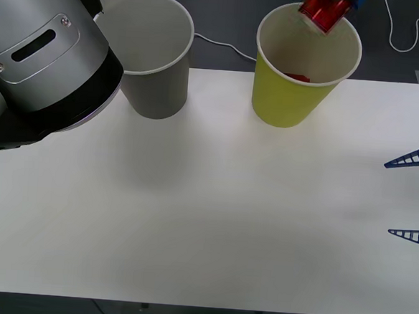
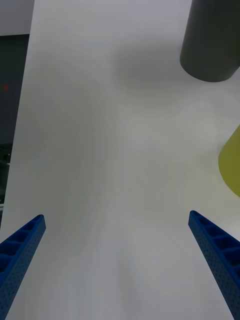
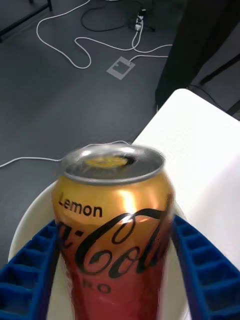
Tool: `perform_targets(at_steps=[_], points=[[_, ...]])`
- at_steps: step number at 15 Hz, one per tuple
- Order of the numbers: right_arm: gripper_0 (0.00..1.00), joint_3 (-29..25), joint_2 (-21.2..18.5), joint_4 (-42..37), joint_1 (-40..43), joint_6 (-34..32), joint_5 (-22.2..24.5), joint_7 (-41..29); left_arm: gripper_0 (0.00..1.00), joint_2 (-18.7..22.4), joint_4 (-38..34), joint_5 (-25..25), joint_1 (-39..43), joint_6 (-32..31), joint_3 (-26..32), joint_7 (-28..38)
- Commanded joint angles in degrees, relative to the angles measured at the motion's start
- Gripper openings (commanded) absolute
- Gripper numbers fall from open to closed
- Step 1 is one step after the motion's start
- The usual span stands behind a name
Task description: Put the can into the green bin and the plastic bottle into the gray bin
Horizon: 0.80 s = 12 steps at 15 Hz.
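The step in hand is dropping the can [image 3: 117, 230] into the green bin [image 1: 293, 98]: the left claw [image 3: 117, 272] pinches the can between its blue fingers [image 3: 200, 270], and in the front view the can hangs tilted over the bin's far rim, above the opening and not yet inside. By my reading, the next move calls for the left claw to spread so the can falls clear into the pale interior; shifting a little toward the bin's middle first would lower the chance of it clipping the white rim. The can is gold at the top fading to orange-red below, with dark script lettering, the word "Lemon" and a silver top with a pull tab. A reddish patch shows inside the bin; I cannot tell whether that is a reflection. The gray bin [image 1: 159, 60] stands beside the green one on the tabletop [image 1: 212, 222], partly behind the left arm. The right claw [image 2: 117, 265] hovers spread and empty over the tabletop's right side.
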Motion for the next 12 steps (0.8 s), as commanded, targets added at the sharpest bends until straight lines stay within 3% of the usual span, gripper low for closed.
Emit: perform_targets(at_steps=[1,3,9,12], points=[[1.00,0.0,0.0,0.0,0.0,0.0,0.0,0.0,1.00,0.1,-0.1,0.4,-0.1,-1.0,0.0,-0.2],[1.00,0.0,0.0,0.0,0.0,0.0,0.0,0.0,1.00,1.4,-1.7,1.2,-0.6,-4.0,0.0,-0.7],[1.00,0.0,0.0,0.0,0.0,0.0,0.0,0.0,1.00,11.5,-12.2,7.6,-0.1,-15.0,0.0,-4.9],[1.00,0.0,0.0,0.0,0.0,0.0,0.0,0.0,1.00,19.3,-26.4,7.9,4.9,-16.7,0.0,-2.9]])
